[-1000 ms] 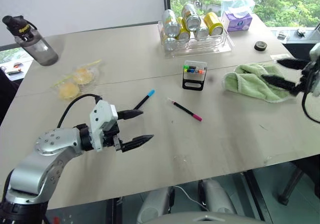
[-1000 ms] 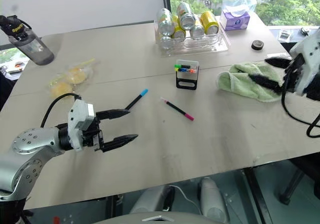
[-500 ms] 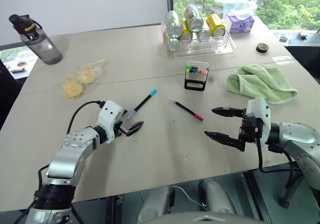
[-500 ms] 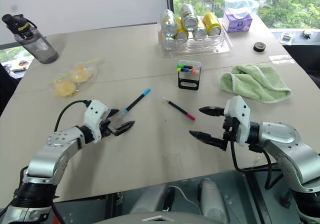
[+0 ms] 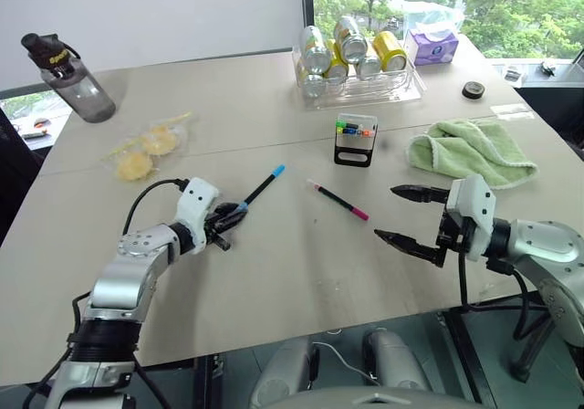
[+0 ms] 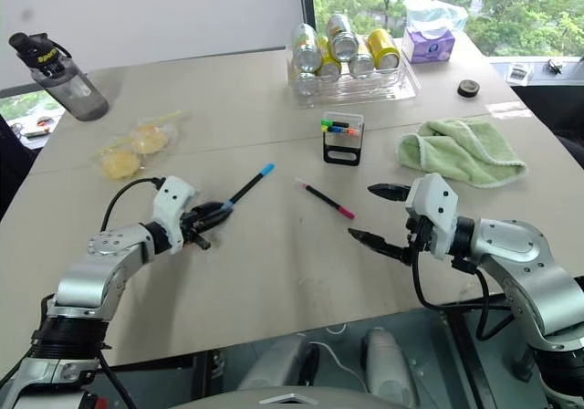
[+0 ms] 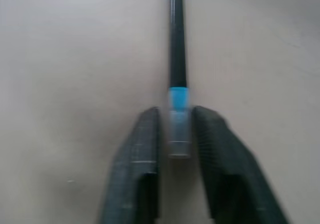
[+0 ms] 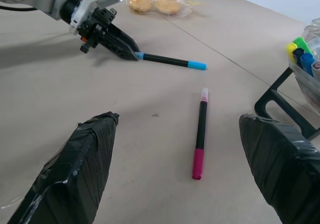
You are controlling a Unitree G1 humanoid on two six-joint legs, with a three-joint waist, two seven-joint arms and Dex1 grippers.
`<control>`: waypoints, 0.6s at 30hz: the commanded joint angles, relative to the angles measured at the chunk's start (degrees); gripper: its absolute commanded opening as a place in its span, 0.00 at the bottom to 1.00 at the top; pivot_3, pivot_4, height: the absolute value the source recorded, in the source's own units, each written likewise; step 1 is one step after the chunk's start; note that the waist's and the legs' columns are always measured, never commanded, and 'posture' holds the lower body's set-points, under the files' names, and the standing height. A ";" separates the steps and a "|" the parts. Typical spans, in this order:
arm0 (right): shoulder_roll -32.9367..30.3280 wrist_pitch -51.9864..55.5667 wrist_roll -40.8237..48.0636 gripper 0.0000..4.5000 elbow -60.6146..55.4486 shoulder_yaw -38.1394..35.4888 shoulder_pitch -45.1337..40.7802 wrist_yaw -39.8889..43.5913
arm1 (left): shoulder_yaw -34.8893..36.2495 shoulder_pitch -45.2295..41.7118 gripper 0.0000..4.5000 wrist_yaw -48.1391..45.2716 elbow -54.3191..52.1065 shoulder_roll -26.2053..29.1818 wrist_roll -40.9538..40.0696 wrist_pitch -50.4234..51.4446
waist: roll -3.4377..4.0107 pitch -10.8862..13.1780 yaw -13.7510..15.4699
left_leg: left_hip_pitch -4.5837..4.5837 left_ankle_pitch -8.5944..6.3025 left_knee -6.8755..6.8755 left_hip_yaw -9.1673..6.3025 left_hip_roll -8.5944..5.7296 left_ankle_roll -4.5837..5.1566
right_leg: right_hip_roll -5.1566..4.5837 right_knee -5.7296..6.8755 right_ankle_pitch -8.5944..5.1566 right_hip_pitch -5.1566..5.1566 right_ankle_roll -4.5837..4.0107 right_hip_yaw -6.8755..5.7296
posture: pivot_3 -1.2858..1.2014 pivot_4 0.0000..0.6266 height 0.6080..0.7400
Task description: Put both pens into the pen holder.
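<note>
— two arms over one big beige table point(image 5: 301, 272). what's the largest thing resting on it?

— the clear tray of drink cans point(image 5: 358, 62) at the far edge, then the green cloth point(image 5: 470, 149) to its right and nearer, and the grey water bottle point(image 5: 68, 76) at the far left corner. a bag of yellow pastries point(image 5: 146, 149) lies nearer than the bottle.

— and the arms?

— the left gripper point(image 5: 226, 221) is low on the table at the left, its black fingers point(image 7: 142, 149) pressed together on the near end of the blue-capped pen point(image 5: 258, 190). that pen lies flat, its blue cap pointing away toward the pen holder. the right gripper point(image 5: 406, 217) hovers at the right with its fingers spread wide, nothing between them.

— where's the pen holder?

— the pen holder point(image 5: 355, 139) stands upright mid-table, just in front of the can tray, with coloured marker caps along its top.

— the other pen?

— the pink-capped pen point(image 5: 338, 199) lies flat between the two grippers, nearer than the holder and apart from it, pink end toward the right gripper. neither pen is in the holder.

— anything smaller?

— a purple tissue box point(image 5: 432, 42) right of the cans, and a small dark round object point(image 5: 473, 89) beyond the cloth.
</note>
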 commanded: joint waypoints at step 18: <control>18.15 25.98 19.98 0.93 8.78 -3.39 -16.25 -18.90 | 8.11 5.61 0.02 -5.15 -25.12 -11.19 -28.56 3.79 | -0.19 0.07 -0.03 | -0.60 0.01 0.00 -0.06 0.03 -0.01 | 0.01 0.00 0.02 -0.55 -0.06 0.03 | 0.52 0.24 0.99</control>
